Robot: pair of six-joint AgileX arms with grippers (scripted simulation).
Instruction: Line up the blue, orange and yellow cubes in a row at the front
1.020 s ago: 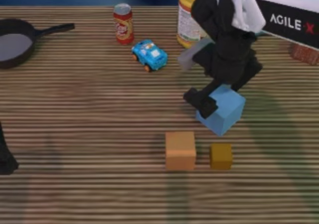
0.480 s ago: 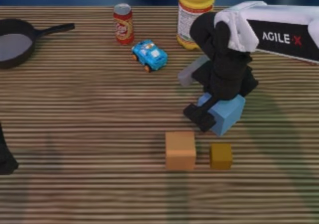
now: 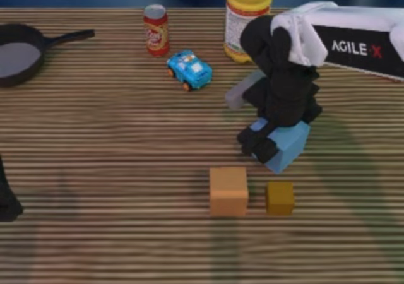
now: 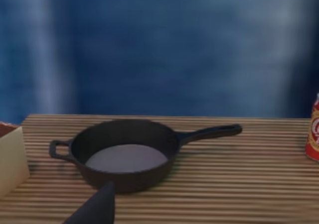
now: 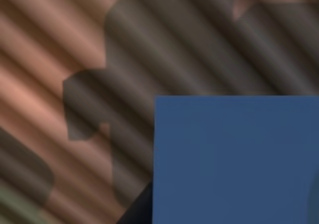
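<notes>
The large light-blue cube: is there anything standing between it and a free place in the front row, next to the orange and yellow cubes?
The large light-blue matte cube, under the right pincer, sits just behind the gap between the medium orange cube and small mustard-yellow cube. Those two block a straight path forward; the wooden table beside either one looks free.

Your right gripper [image 3: 270, 136] is at the blue cube [image 3: 287, 144], just behind the orange cube [image 3: 228, 190] and yellow cube [image 3: 279, 197]
</notes>
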